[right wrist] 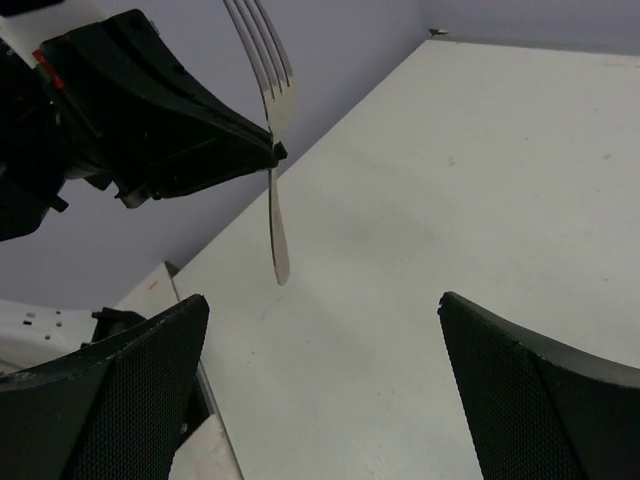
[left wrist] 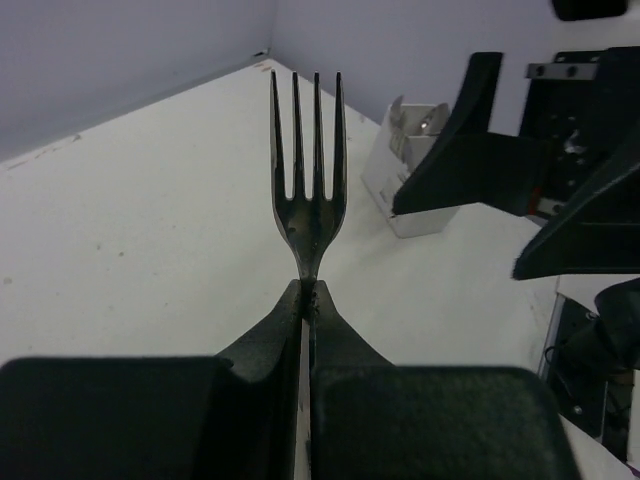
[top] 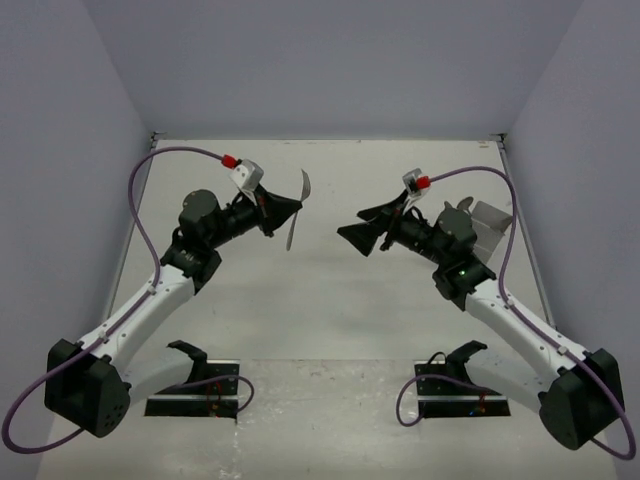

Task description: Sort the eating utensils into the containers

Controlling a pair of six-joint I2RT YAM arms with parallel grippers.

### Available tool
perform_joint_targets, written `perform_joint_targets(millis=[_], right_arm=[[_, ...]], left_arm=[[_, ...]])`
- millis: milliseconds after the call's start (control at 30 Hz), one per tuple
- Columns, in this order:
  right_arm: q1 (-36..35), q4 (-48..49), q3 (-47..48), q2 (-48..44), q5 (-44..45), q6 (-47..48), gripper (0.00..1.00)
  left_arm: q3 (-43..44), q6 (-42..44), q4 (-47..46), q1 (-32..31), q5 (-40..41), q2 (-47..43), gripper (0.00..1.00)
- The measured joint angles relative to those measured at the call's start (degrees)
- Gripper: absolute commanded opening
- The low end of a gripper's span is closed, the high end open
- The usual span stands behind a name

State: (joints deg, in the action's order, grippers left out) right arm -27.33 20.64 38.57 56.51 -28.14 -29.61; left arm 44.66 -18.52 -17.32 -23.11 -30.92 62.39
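The left gripper [left wrist: 305,292] is pinching a fork [left wrist: 308,195] by its neck with the fingers pressed flat together. The four tines are standing up past the fingertips, and in the right wrist view the handle is hanging below them, clear of the white table [top: 330,310]. The right gripper [right wrist: 322,305] is facing the left one from just across the gap with its jaws spread wide and nothing between them. The fork is hanging ahead of its fingers and toward its left finger [right wrist: 110,395], not touching either pad. The pale translucent container [left wrist: 405,175] is sitting on the table behind the right gripper, beside that arm's wrist, with something shiny standing inside it.
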Motion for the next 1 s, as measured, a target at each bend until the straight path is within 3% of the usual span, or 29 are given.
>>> perform_joint_targets(millis=[400,633,667,767,1000], right_arm=[[-7.72,10.64,5.95,8.31,11.3,-11.58,0.93],[-10.69,10.62,8.0,9.4,16.02,-11.5,0.74],[-10.99,10.08,8.31,9.73,17.05,-11.41,0.63],[-11.67,8.39,8.83,10.29,20.0,-10.91,0.49],[-15.37,2.4,10.08,10.69,25.94,-8.63,0.5]], left_arm=[[0.0,0.07,-1.03,-7.78,0.31,-1.46,0.0],[0.52,0.11,-0.79,-10.16,1.77,1.11,0.0],[0.66,0.13,-0.76,-10.43,1.99,1.46,0.0],[0.81,0.15,-0.7,-11.15,2.67,1.75,0.0],[0.9,0.07,-1.09,-12.68,5.55,1.77,0.0]])
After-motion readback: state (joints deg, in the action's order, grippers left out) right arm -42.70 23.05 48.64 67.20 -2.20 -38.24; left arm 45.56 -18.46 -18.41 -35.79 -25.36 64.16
